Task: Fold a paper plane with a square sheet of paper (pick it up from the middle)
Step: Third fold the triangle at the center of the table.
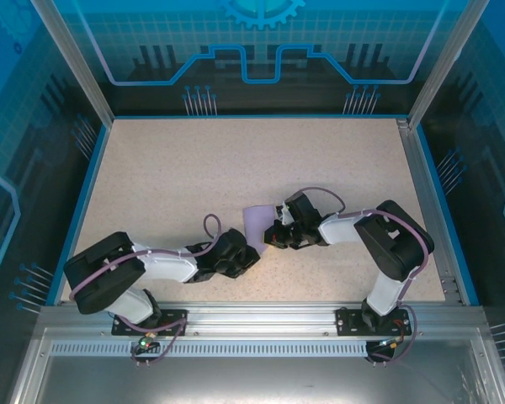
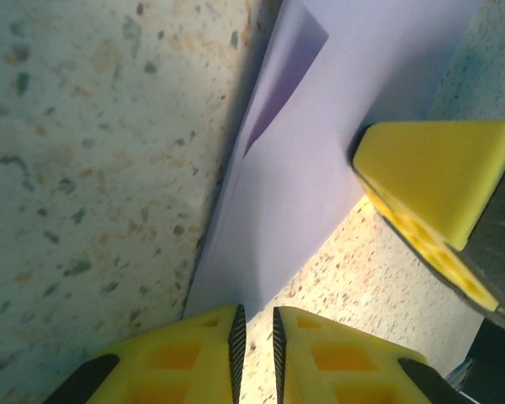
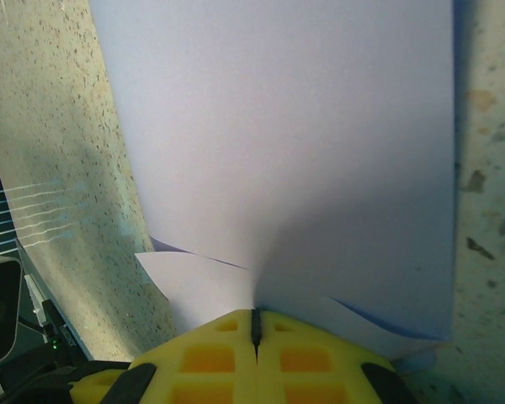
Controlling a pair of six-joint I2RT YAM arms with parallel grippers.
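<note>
Clenching the paper (image 3: 278,126) at 6 o'clock, the right claw (image 3: 254,324) risks a tear if the barely ajar left claw (image 2: 254,337) snags it.

A speckled beige tabletop (image 1: 194,168) fills the middle, edged left, far and right by a thin blue border (image 1: 95,177). Slanting aluminium posts (image 1: 76,61) rise at the far corners. The far wall is a translucent blue panel (image 1: 261,50) with a gear emblem (image 1: 263,10). A slotted metal rail (image 1: 252,347) runs along the near edge.
</note>
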